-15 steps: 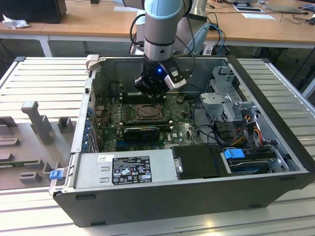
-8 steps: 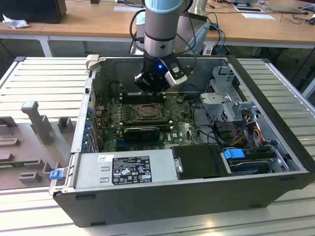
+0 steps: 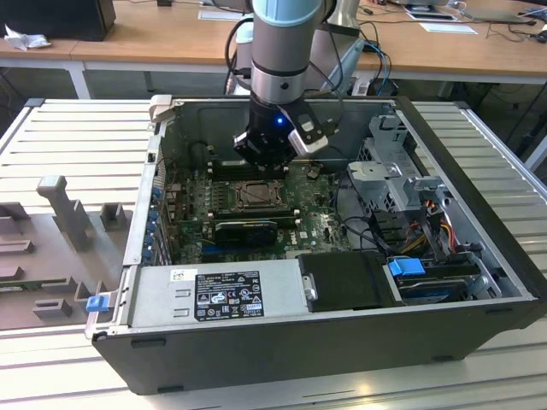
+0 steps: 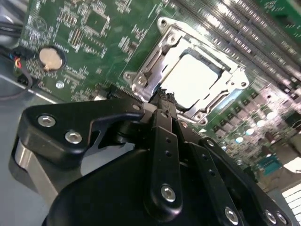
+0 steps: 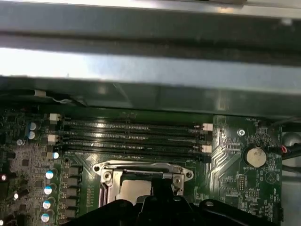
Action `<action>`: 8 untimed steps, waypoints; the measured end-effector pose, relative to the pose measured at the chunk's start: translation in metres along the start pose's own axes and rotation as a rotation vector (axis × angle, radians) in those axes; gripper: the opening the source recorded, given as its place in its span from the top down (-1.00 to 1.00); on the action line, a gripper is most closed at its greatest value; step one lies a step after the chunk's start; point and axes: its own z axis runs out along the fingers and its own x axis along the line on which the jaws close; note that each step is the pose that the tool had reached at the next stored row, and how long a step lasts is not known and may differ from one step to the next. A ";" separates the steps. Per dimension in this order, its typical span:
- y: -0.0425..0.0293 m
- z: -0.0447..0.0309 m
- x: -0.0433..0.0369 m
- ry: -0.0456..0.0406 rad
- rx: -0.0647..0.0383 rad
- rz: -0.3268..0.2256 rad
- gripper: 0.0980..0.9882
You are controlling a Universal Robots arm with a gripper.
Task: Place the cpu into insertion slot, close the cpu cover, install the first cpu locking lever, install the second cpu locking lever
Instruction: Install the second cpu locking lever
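The cpu (image 4: pixel 195 77) lies flat in the insertion slot (image 3: pixel 256 196) on the green board, its pale top showing. The cpu cover (image 4: pixel 149 66), a silver frame with a large window, lies down around the chip. My gripper (image 4: pixel 163 96) hovers just above the socket's near edge with its black fingers pressed together and nothing between them. In the exterior view the gripper (image 3: pixel 263 158) hangs inside the open computer case, over the far side of the socket. In the first wrist view the socket's metal rim (image 5: pixel 141 170) sits just beyond the fingertips (image 5: pixel 162 188).
Long black memory slots (image 5: pixel 131 136) run beside the socket. A coin battery (image 4: pixel 50 57) sits on the board. A long black card (image 3: pixel 246 229) stands near the socket, with the power supply (image 3: pixel 214 295), drive cage (image 3: pixel 393 179) and cables (image 3: pixel 419 231) around it.
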 end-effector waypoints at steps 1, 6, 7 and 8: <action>-0.0026 -0.0002 0.0002 -0.0002 0.000 0.000 0.98; -0.0134 -0.0103 0.0009 -0.0001 0.000 0.000 0.98; -0.0163 -0.0105 0.0011 -0.0001 0.000 0.000 0.98; -0.0192 -0.0106 0.0013 -0.0001 0.000 0.000 0.98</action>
